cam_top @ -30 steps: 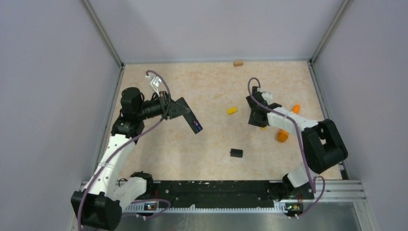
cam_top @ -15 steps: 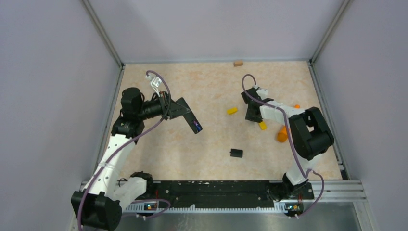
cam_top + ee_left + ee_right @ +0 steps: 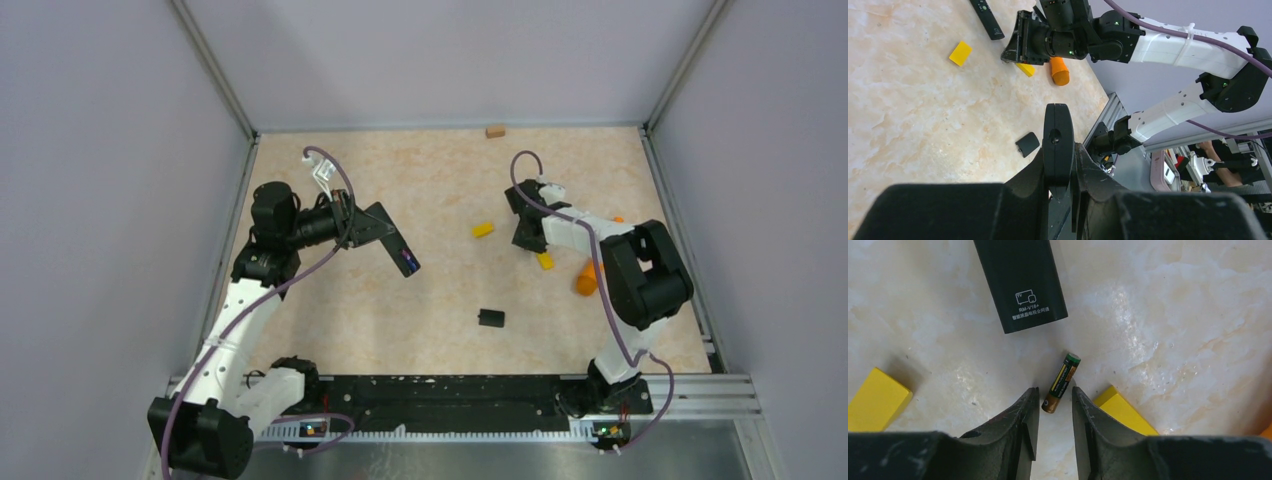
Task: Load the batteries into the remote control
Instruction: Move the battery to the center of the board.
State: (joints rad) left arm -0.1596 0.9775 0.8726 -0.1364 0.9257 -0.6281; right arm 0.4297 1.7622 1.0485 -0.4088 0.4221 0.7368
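**Left gripper** [image 3: 355, 224]: hovering above the left half of the surface [image 3: 330, 330]. Its jaws are clamping tight on one end of the remote control [image 3: 392, 240], which is hanging clear of the surface and slanting toward the middle. A blue-and-purple battery [image 3: 407, 262] is showing in the body of the remote control near its free end.

**Small black piece** [image 3: 490, 318]: lying flat near the middle of the surface, well apart from both arms.

**Yellow block** [image 3: 483, 229]: lying near the right gripper, on its left side in the top view.

**Tan block** [image 3: 494, 130]: sitting at the far edge of the surface.

**Right gripper** [image 3: 1054, 392]: pointing down at the surface. Its jaws are standing partly open and straddling the lower end of a loose battery [image 3: 1060, 382]. A sliver of surface is showing on either side of that end, so the jaws are gripping nothing.

**Loose battery**: black and gold with a green tip, lying flat on the surface at a slant. Its green end is pointing toward a second remote [image 3: 1020, 282], near it but not touching.

**Second remote**: black with white lettering, lying flat on the surface just beyond the right gripper.

**Second yellow block** [image 3: 545, 261]: lying just beside the right gripper.

**Orange cone** [image 3: 587, 280]: lying on its side further right, close to the right arm.
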